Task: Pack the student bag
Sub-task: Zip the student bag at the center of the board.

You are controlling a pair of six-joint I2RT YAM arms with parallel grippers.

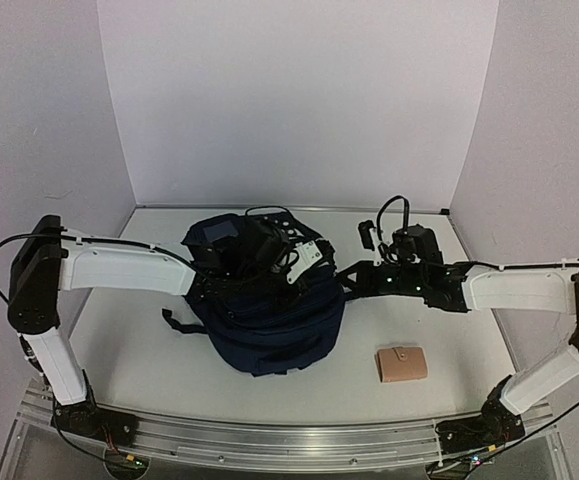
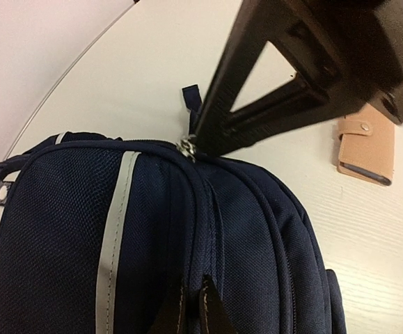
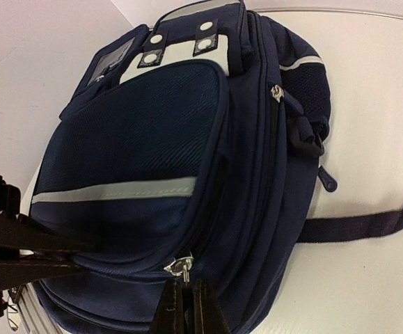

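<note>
The student bag (image 1: 279, 340) is navy fabric with grey stripes, pale patches.

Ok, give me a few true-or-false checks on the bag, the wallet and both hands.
1. The wallet lies on the table, apart from the bag. True.
2. Both hands are open. False: the left hand and the right hand are shut.
3. The right hand is over the wallet. False: its tips are at a zip pull on the bag.
4. The left hand is at the bag. True.
</note>
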